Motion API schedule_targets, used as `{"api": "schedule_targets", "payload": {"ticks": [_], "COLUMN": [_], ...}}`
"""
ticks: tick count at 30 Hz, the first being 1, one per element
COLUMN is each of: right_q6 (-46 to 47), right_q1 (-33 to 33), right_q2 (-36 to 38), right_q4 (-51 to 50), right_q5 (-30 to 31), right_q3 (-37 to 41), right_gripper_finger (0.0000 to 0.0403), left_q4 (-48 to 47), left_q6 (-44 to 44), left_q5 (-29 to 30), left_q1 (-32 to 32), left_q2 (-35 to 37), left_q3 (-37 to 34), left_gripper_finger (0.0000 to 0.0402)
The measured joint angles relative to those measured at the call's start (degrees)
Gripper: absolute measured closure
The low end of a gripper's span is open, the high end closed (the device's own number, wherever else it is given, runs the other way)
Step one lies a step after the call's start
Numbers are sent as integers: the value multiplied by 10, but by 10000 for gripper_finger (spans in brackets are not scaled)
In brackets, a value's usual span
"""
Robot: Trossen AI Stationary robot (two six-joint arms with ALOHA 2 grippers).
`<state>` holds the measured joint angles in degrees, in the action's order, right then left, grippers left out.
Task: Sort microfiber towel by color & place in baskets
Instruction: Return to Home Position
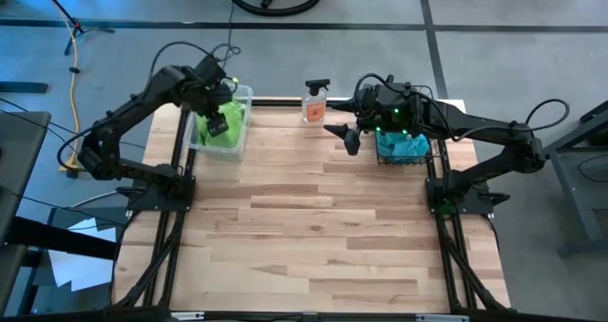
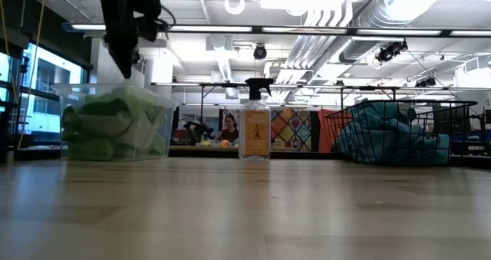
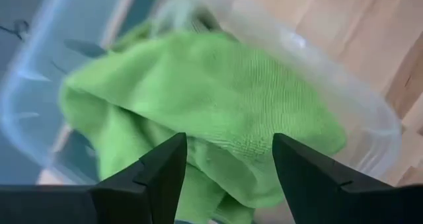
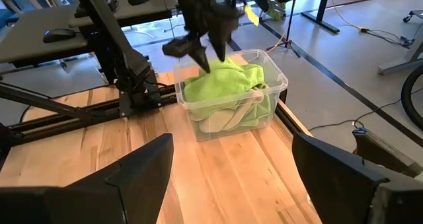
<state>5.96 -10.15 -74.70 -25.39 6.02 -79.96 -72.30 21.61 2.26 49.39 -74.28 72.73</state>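
Hovering over the green towels (image 1: 228, 139) in the clear tub (image 1: 249, 94), upper left, the left hand (image 1: 217, 124) gapes empty; the right hand (image 1: 346, 138), open and empty, hangs beside the wire basket (image 1: 408, 162).

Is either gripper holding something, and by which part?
Nothing. The left gripper hangs open over lime green cloths in the clear plastic tub; the right gripper is open, empty.

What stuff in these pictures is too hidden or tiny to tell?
Count of green towels in the tub: every view shows one bunched heap; in the high view the left gripper covers part.
Count of blue towels in the basket: the right arm covers part in the high view; bunched behind mesh in the low view.
Words on the spray bottle: too small in the high and low views.
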Motion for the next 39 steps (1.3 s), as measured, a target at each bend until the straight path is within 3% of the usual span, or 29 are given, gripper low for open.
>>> {"api": "schedule_targets", "payload": {"ticks": [9, 11, 15, 18, 21, 25, 32, 35, 39], "right_q6": [-10, -22, -26, -26, -37, -41, -48, -48, -35], "right_q1": [0, 0, -3, -6, -8, -11, -12, -12, -12], "right_q2": [0, 1, 2, 3, 15, 42, 92, 103, 107], "right_q4": [0, 0, 0, -1, -9, -21, -23, -24, -24], "right_q5": [0, 0, 0, 0, -1, -2, 19, 38, 45], "right_q3": [0, 0, 0, 0, 0, 0, 0, 0, 0], "right_gripper_finger": [96, 96, 96, 96, 96, 96, 96, 96, 96], "left_q4": [-11, -7, 55, 172, 351, 571, 839, 892, 882], "left_q6": [-4, -18, -54, -111, -190, -296, -433, -453, -452], "left_q5": [-6, -54, -203, -288, -337, -322, -169, -112, -58], "left_q1": [0, 0, -7, -33, -75, -137, -278, -352, -434], "left_q2": [0, 3, 33, 69, 115, 173, 225, 226, 226], "left_q3": [115, 133, 130, 97, 35, -70, -241, -281, -292], "left_gripper_finger": [190, 190, 190, 190, 190, 190, 190, 190, 190]}}
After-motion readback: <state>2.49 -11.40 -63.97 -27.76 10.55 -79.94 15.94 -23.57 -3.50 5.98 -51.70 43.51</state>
